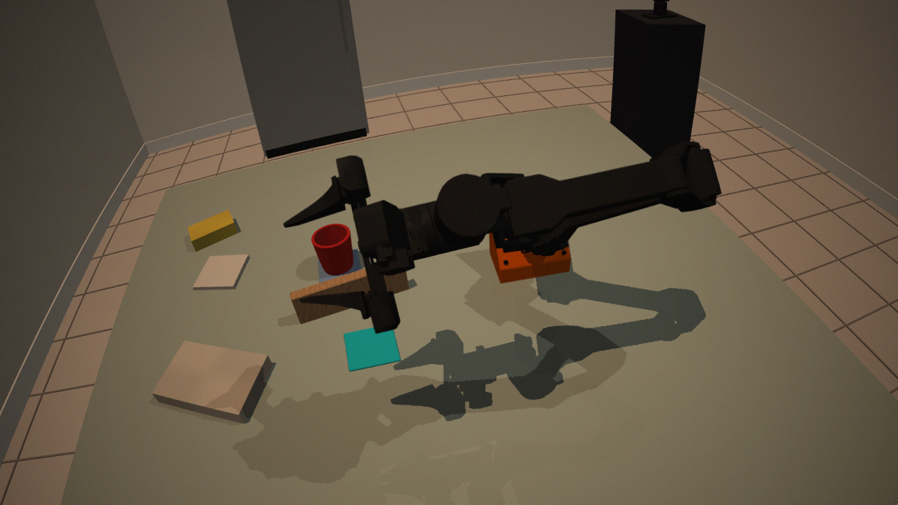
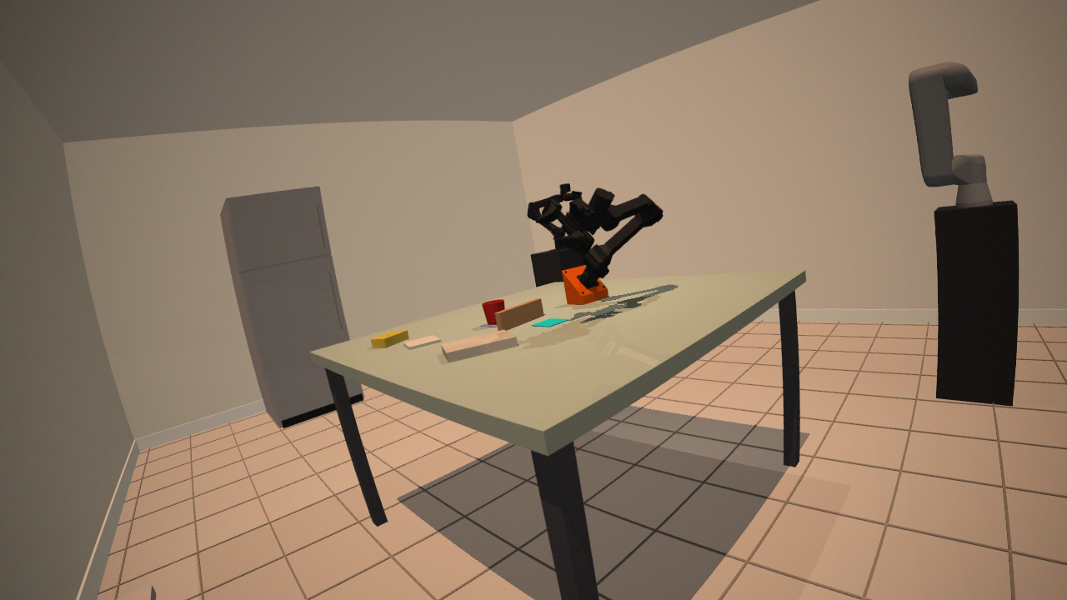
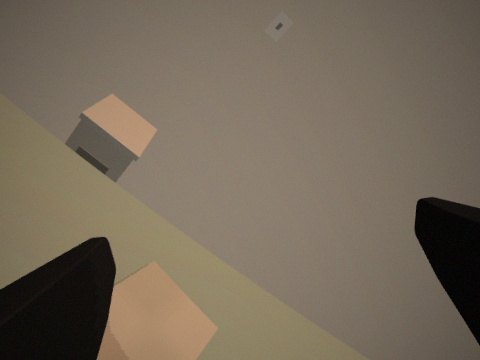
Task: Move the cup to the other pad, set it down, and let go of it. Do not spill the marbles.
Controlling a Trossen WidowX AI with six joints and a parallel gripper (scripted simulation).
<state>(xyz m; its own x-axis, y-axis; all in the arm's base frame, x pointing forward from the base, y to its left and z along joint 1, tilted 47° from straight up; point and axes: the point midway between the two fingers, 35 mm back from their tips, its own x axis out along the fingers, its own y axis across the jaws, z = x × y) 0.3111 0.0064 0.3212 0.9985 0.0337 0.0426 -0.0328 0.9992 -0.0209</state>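
A red cup (image 1: 330, 247) (image 2: 493, 310) stands upright on a blue-grey pad (image 1: 324, 274) (image 2: 488, 326) near the middle of the table. Its inside is dark and I cannot see marbles. A teal pad (image 1: 371, 348) (image 2: 550, 322) lies flat on the near side of a wooden block (image 1: 326, 293) (image 2: 518, 314), which stands between the two pads. My gripper (image 1: 313, 264) (image 2: 548, 212) (image 3: 266, 235) is open and empty. It hangs well above the table, over the cup and the block, with its fingers pointing sideways. The cup is not in the wrist view.
The arm's orange base (image 1: 527, 260) (image 2: 582, 287) stands right of the block. A yellow block (image 1: 213, 229), a thin tan tile (image 1: 221, 271) and a large tan slab (image 1: 210, 376) (image 3: 156, 334) lie at the table's left. A grey fridge (image 1: 301, 69) stands beyond.
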